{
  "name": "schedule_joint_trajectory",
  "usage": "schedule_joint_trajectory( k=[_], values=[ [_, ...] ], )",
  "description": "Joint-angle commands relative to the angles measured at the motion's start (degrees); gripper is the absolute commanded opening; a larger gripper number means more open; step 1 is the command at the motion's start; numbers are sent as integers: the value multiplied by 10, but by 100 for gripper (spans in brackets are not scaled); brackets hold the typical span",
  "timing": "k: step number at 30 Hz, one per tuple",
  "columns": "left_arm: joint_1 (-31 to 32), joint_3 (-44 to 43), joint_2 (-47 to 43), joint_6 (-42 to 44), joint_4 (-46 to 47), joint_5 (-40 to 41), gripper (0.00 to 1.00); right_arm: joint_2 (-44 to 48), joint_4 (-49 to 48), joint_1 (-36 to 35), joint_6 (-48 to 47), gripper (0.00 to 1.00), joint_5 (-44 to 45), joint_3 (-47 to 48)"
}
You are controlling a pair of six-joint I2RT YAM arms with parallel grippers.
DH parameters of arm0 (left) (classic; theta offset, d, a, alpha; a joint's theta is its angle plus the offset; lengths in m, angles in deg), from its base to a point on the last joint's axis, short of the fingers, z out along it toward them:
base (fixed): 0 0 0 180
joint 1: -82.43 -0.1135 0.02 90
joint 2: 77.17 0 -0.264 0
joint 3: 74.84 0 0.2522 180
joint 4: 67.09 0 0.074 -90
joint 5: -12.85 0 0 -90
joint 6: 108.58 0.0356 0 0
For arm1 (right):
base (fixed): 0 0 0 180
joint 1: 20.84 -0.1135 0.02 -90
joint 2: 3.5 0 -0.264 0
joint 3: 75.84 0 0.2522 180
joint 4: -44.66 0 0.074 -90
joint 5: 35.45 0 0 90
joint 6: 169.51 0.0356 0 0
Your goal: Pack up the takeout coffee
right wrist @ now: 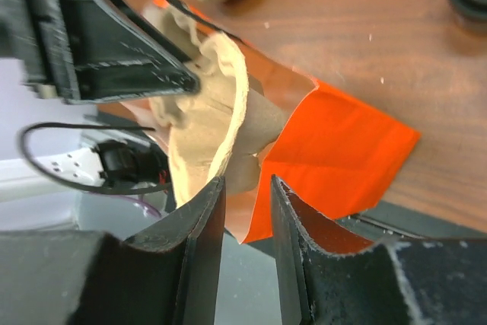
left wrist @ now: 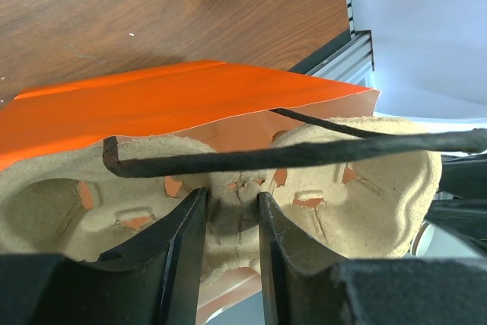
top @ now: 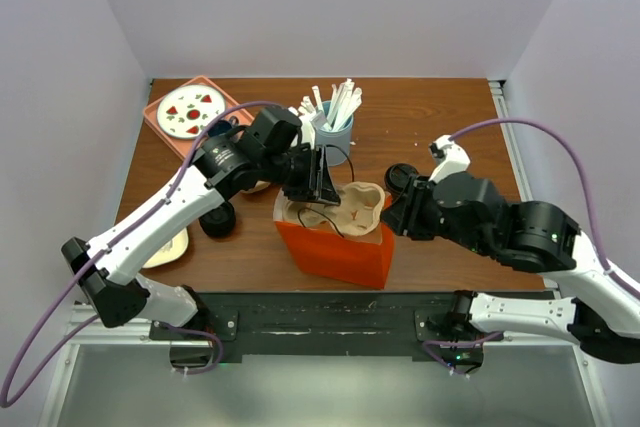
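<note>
Evidently light and crushable, the pulp cup carrier (top: 345, 209) sits half inside the orange bag (top: 335, 252) on the bench (top: 450, 127). The left pincer (left wrist: 232, 203) clamps narrowly on its stiffer middle ridge, and the right pincer (right wrist: 247, 188) is closing near the floppy bag rim.

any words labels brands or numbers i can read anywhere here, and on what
None can be read in any view.
The orange bag, the pulp cup carrier and the blue cup show no print.
The plate has only a red-and-green painted pattern, no letters.
</note>
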Motion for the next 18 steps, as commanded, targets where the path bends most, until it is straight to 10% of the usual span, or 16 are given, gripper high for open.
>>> schedule_joint_trajectory(
  k=[1,11,18],
  values=[
    [3,-20,7,11,-14,-8,24,-3,-3,-2,42,33,-23,-23],
    [5,-23,16,12,-13,-6,24,-42,66,-3,36,27,8,6],
    [8,-26,24,17,-27,8,24,-45,78,-2,28,4,18,15]
  ],
)
